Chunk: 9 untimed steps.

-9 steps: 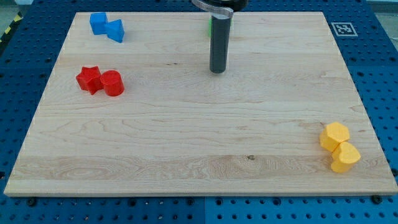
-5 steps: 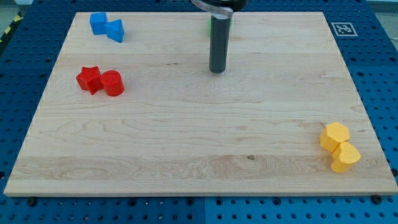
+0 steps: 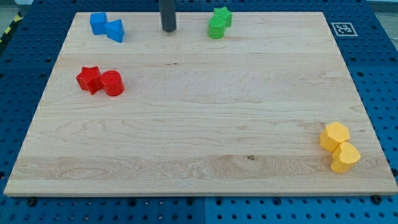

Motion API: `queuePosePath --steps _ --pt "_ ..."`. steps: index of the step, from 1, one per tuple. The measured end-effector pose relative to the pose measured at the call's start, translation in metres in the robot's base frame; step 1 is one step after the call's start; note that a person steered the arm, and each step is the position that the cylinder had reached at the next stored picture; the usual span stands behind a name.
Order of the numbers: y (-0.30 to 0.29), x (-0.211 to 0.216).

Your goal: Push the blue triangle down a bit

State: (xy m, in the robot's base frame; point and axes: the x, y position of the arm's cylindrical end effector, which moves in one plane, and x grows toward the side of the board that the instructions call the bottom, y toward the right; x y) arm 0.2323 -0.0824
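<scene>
The blue triangle (image 3: 115,30) lies near the view's top left corner of the wooden board (image 3: 199,124). It touches another blue block (image 3: 97,23) on its left. My tip (image 3: 168,29) stands near the view's top edge, to the right of the blue triangle and well apart from it, at about the same height in the view.
Two green blocks (image 3: 218,23) lie close together to the right of my tip near the view's top. A red star (image 3: 89,79) and a red cylinder (image 3: 112,83) touch at the left. Two yellow blocks (image 3: 339,147) sit at the bottom right.
My tip has moved up and to the left, from the board's upper middle to near the top edge. The green blocks, hidden behind the rod before, now show. No block has moved.
</scene>
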Motion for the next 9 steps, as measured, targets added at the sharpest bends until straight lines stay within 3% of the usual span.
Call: queuePosePath --steps 3,6,9 --pt "-0.048 -0.027" --pt "-0.050 -0.027" --pt "-0.105 -0.027"
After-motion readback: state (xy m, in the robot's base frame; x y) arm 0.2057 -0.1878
